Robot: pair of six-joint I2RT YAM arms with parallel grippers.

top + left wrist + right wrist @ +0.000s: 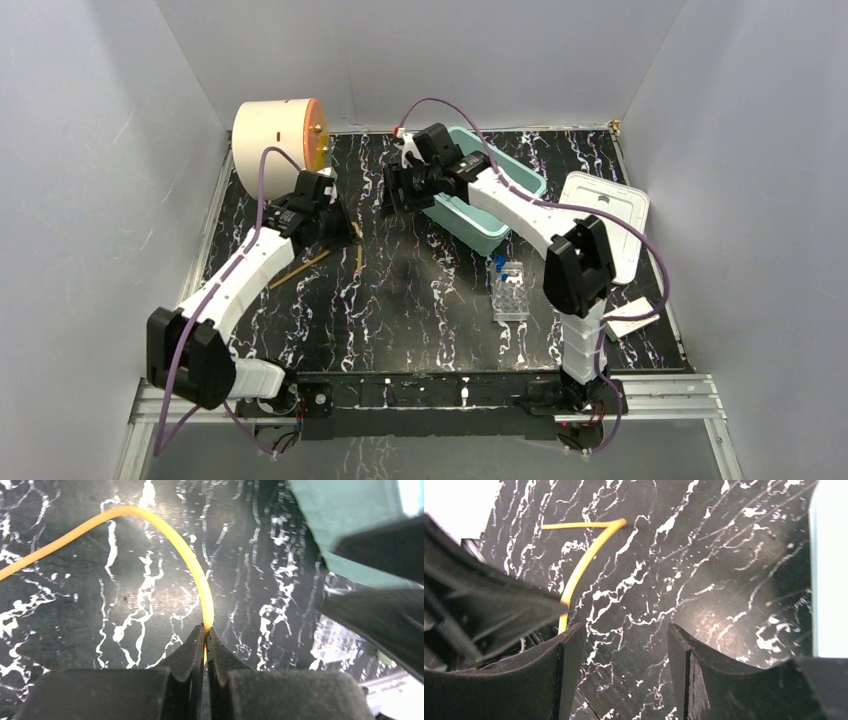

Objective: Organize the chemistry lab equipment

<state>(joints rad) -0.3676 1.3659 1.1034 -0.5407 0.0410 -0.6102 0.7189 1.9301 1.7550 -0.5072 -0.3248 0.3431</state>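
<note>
My left gripper (205,630) is shut on the yellowish tubing (165,527), which arcs away over the black marbled table. In the top view the left gripper (343,226) is at the left middle, and the tubing (303,267) trails toward the near left. My right gripper (624,635) is open and empty, well above the table beside the tubing (584,562). In the top view the right gripper (393,193) is left of the teal bin (520,175). The clear tube rack (511,292) holds a blue-capped tube (499,265).
The cream drum with an orange face (275,130) stands at the back left. A white lid (605,205) lies right of the bin, and a small white box (630,318) lies near the right edge. The teal bin (345,515) shows close to both grippers.
</note>
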